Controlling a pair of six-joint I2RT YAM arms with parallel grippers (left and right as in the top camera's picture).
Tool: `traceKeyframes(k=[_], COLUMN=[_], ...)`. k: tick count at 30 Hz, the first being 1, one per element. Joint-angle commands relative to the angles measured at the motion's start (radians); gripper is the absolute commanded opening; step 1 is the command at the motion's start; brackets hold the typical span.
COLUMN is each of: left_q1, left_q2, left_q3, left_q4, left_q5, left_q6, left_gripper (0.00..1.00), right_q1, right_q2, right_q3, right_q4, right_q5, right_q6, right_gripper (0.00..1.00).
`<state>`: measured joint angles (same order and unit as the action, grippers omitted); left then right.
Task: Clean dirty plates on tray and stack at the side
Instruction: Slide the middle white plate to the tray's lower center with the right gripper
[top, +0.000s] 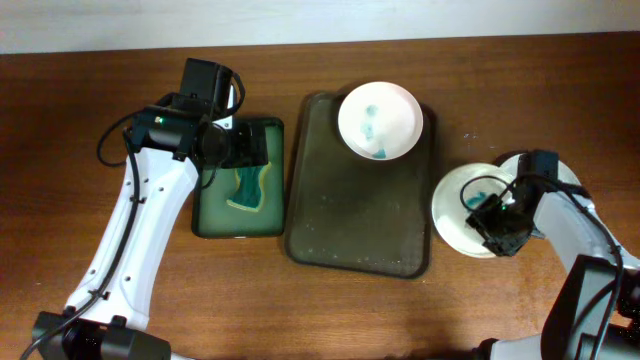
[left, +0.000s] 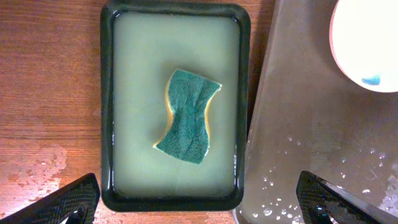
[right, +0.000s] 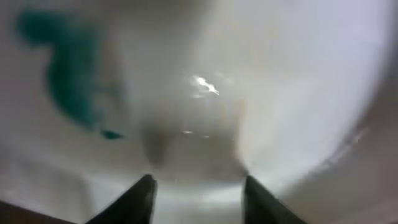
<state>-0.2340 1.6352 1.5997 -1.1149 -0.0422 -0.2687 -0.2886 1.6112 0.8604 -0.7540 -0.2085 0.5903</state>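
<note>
A white plate (top: 380, 118) with teal stains sits at the far right corner of the dark tray (top: 350, 215); its edge shows in the left wrist view (left: 367, 43). A second white plate (top: 455, 205) with a teal smear lies on the table right of the tray. My right gripper (top: 497, 228) is open just above it, and the plate (right: 280, 74) fills the view beyond its fingers (right: 198, 180). My left gripper (top: 240, 150) is wide open and empty (left: 198, 180) above a black basin (left: 107, 93). A green sponge (left: 188, 116) lies in the basin's water.
The basin (top: 200, 215) stands just left of the tray, almost touching it. The tray's surface (left: 311, 124) is wet with droplets. Water spots mark the wooden table left of the basin.
</note>
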Motion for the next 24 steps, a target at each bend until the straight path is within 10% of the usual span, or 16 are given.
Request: traceKeyframes(k=[1, 10, 16, 24], left_q1=[0.002, 0.002, 0.002, 0.002], left_q2=[-0.014, -0.014, -0.014, -0.014], left_q3=[0.002, 0.002, 0.002, 0.002], left_q4=[-0.001, -0.001, -0.001, -0.001], left_q5=[-0.007, -0.007, -0.007, -0.007], left_q6=[0.005, 0.005, 0.005, 0.005], left_gripper=[0.99, 0.99, 0.99, 0.99], right_q1=[-0.006, -0.006, -0.006, -0.006], right_q2=[0.0, -0.182, -0.134, -0.092], right_q3=[-0.011, 0.009, -0.093, -0.153], right_q4=[0.01, -0.184, -0.091, -0.017], right_q5=[0.002, -0.089, 0.087, 0.084], right_q6=[0.005, -0.163, -0.005, 0.009], right_gripper=[0.39, 0.39, 0.59, 0.04])
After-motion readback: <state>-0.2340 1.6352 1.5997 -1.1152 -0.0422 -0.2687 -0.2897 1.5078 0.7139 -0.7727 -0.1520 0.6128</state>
